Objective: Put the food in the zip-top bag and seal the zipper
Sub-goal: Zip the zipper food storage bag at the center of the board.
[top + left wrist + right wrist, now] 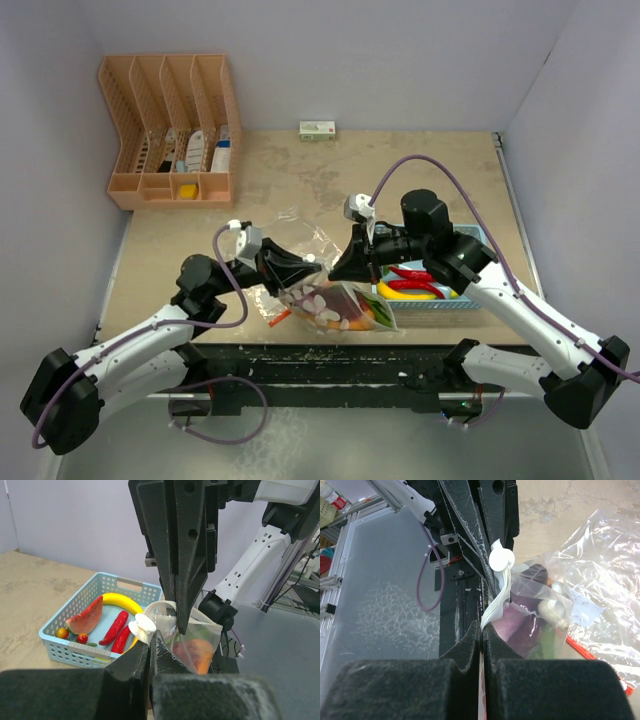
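Observation:
The zip-top bag (335, 305), clear with white dots, hangs between both grippers with orange and green food inside (197, 652). My left gripper (150, 640) is shut on the bag's top edge beside a white round tab (145, 624). My right gripper (482, 627) is shut on the white strip of the same edge (496, 605), tip to tip with the left one (312, 263). A red-orange zipper strip (600, 662) lies under crinkled clear plastic; its end shows in the top view (279, 318). Red chilis (115, 627), a banana (120, 600) and an orange-red chunk (87, 617) lie in the basket.
The light blue basket (440, 312) stands right of the bag, under the right arm. A peach desk organizer (170, 130) stands at the back left and a small white box (317, 130) at the back wall. The table's front edge is just below the bag.

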Action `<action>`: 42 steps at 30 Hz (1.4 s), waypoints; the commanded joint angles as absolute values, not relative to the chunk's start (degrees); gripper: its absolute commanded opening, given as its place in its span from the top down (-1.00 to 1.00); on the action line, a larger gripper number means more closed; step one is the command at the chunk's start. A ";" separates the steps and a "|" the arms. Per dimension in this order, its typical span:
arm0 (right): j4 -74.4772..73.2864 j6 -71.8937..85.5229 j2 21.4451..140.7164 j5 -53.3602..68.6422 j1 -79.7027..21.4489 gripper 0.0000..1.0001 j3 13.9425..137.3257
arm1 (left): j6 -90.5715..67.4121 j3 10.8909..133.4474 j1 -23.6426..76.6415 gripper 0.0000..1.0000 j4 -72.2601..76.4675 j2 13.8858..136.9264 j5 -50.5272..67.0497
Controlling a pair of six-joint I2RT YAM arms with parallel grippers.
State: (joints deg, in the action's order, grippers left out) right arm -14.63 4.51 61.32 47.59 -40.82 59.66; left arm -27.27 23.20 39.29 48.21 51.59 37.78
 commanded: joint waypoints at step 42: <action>13.90 19.59 71.40 59.48 -40.96 -0.02 63.16 | -7.16 37.18 39.33 1.00 11.43 41.42 39.29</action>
